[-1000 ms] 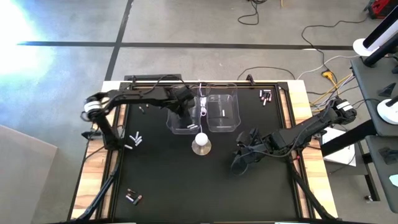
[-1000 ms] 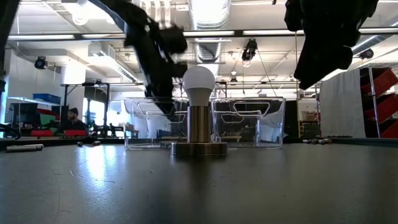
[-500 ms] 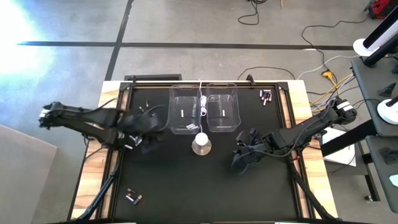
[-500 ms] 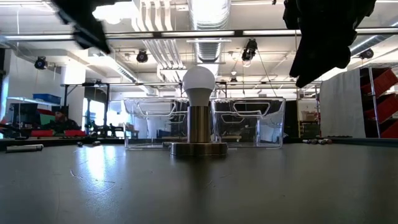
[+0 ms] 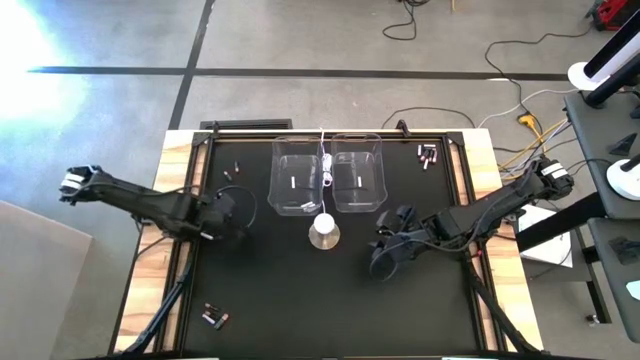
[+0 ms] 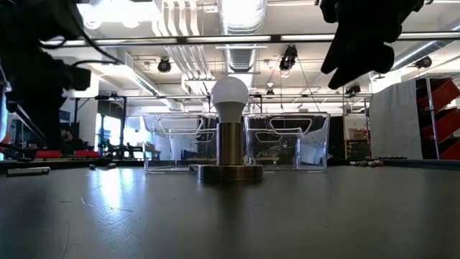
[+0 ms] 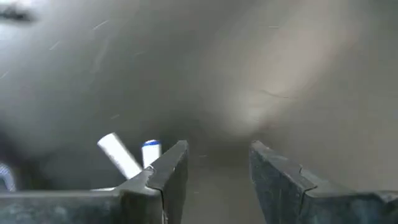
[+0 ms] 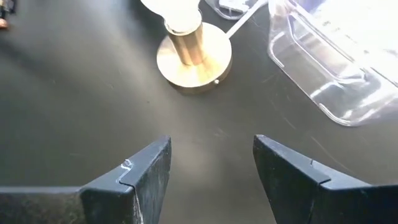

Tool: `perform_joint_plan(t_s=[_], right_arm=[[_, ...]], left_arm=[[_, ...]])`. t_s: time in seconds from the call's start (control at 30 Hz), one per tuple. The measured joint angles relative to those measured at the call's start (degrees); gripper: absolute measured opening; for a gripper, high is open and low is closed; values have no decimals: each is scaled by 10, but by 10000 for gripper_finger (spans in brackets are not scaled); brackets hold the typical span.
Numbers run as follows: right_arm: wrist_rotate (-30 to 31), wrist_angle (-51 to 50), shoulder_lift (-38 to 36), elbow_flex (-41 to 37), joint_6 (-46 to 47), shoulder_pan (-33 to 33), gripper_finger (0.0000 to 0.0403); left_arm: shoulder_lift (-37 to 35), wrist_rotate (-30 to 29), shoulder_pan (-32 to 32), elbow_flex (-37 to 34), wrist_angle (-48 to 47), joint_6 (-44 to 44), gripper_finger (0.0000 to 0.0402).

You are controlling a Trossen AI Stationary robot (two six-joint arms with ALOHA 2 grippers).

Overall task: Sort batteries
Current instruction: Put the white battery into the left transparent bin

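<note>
Batteries first: we see small silvery-white cylindrical cells (image 7: 119, 155) lying on the black table mat (image 5: 300, 290), just beside the left gripper (image 7: 214, 163), which hangs low over the mat's left side with fingers spread and nothing between them. More cells sit in the two clear plastic bins (image 5: 330, 178) at the back, and a dark reddish bunch (image 5: 428, 155) lies near the far right corner. Right gripper (image 8: 211, 162) hovers wide apart right of the brass-based lamp with its white bulb (image 8: 186, 37).

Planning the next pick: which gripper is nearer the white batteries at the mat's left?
Left. The left gripper is right beside the white batteries; the right gripper hangs across the mat, past the lamp.
</note>
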Motion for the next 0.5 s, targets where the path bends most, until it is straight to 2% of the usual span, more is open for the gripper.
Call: perform_joint_plan(t_s=[0.13,0.37,0.5], right_arm=[[-1,0,0,14,-9,0,219],[-2,-1,0,28,-31,7,219],[-2,-10,0,25,-37,18,219]], left_arm=[[33,8,91,-4,-18,-1,149],[98,30,292,-7,-23,91,149],[132,61,349,-7,-15,110,149]])
